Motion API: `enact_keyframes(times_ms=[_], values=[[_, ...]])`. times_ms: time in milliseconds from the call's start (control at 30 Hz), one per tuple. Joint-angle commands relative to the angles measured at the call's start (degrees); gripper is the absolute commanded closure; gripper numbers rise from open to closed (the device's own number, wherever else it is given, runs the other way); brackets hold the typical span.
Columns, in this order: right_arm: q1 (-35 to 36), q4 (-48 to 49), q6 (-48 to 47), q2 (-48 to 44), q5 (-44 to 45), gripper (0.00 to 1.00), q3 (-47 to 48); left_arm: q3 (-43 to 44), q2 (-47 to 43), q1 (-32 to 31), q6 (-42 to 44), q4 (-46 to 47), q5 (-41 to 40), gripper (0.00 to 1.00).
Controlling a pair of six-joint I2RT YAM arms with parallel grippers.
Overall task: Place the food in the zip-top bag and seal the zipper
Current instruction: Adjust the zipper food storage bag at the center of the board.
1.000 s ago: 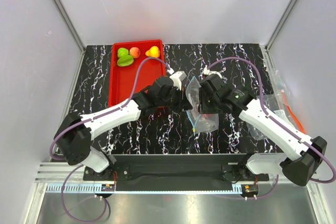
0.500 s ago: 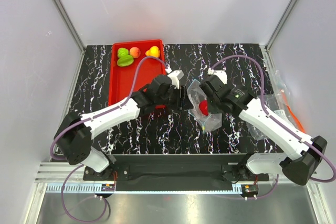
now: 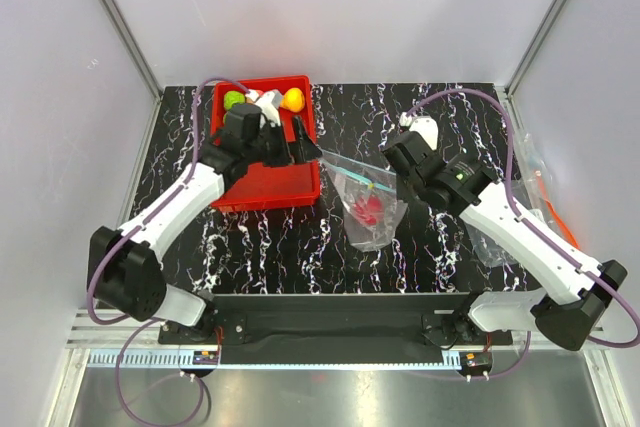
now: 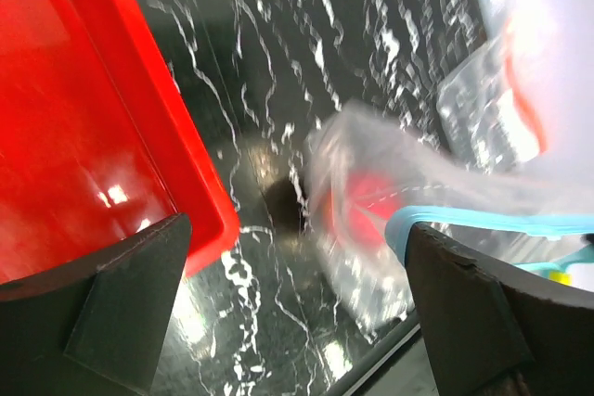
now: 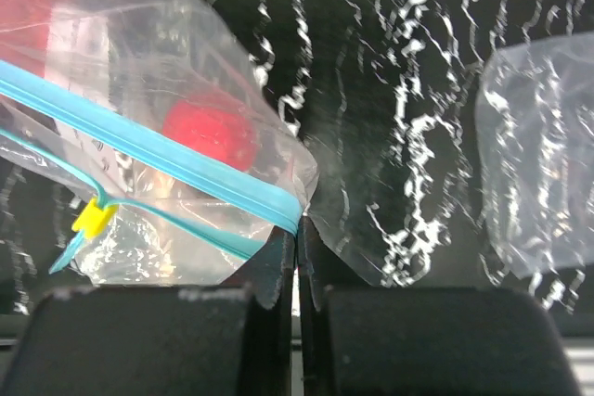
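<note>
The zip-top bag [image 3: 368, 215] hangs in the middle of the table with the red apple [image 3: 368, 208] inside it. My right gripper [image 3: 397, 183] is shut on the bag's mouth corner, and the right wrist view shows its fingertips [image 5: 281, 261] pinched at the end of the teal zipper [image 5: 176, 166]. The mouth stands open, with a yellow slider [image 5: 93, 218] on it. My left gripper [image 3: 303, 143] is open over the right rim of the red tray [image 3: 262, 187], with one finger hooked in the bag's mouth. A green piece [image 3: 233, 99] and the yellow pear [image 3: 293, 99] lie at the tray's far end; the left wrist hides what lies between them.
Other clear plastic [image 3: 515, 217] with an orange-red strip [image 3: 556, 219] lies at the table's right edge. The left wrist view shows the tray's wall [image 4: 200, 201] to the left and the bag [image 4: 371, 220] to the right. White walls close in three sides.
My left gripper opened, left the apple in the bag and swung back left to the tray. My right gripper shut on the bag's corner, and the bag's mouth is now stretched between my grippers.
</note>
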Motion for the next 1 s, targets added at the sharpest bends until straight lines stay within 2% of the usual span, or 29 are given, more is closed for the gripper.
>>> enact_keyframes(times_ms=[0,200,300,333,367,467,567,667,833,933,967], values=[[-0.33,-3.14,-1.15,-1.36,2.63,1.0,1.29,2.32,0.53,6.86,-0.58,2.99,-0.42,0.01],[-0.33,-1.3,-2.38,-0.92,1.93,1.0,1.29,6.71,9.4,13.3,-4.98,8.35,-0.6,0.01],[-0.59,0.37,-3.87,-1.01,2.45,1.0,0.59,7.68,12.83,15.5,-7.26,12.91,9.11,0.01],[-0.59,1.59,-4.4,-0.84,2.45,1.0,0.42,7.86,13.71,14.89,-7.79,15.89,16.99,0.01],[-1.11,2.74,-5.71,-0.4,2.63,1.0,0.07,8.55,13.98,13.84,-7.36,15.22,18.64,0.01],[-1.99,7.75,-8.35,1.09,1.41,1.0,0.06,12.42,13.19,4.64,-0.43,6.71,16.47,0.01],[-3.66,11.18,-10.2,4.51,-0.45,1.0,1.2,8.76,10.65,0.22,-2.42,9.66,14.34,0.01],[-4.63,12.24,-10.82,7.07,-0.89,1.0,2.0,5.14,9.41,-1.63,-5.86,14.95,18.99,0.01],[-6.48,15.05,-11.43,6.99,-2.38,1.0,0.5,4.08,6.87,-4.36,-3.05,11.17,18.12,0.01],[-7.36,14.18,-11.7,6.9,-2.03,1.0,0.15,2.94,3.97,-2.52,-3.4,11.35,15.32,0.01],[-7.62,14.0,-11.61,6.29,-1.94,1.0,-0.29,2.41,3.26,0.09,-4.01,11.78,15.14,0.01]])
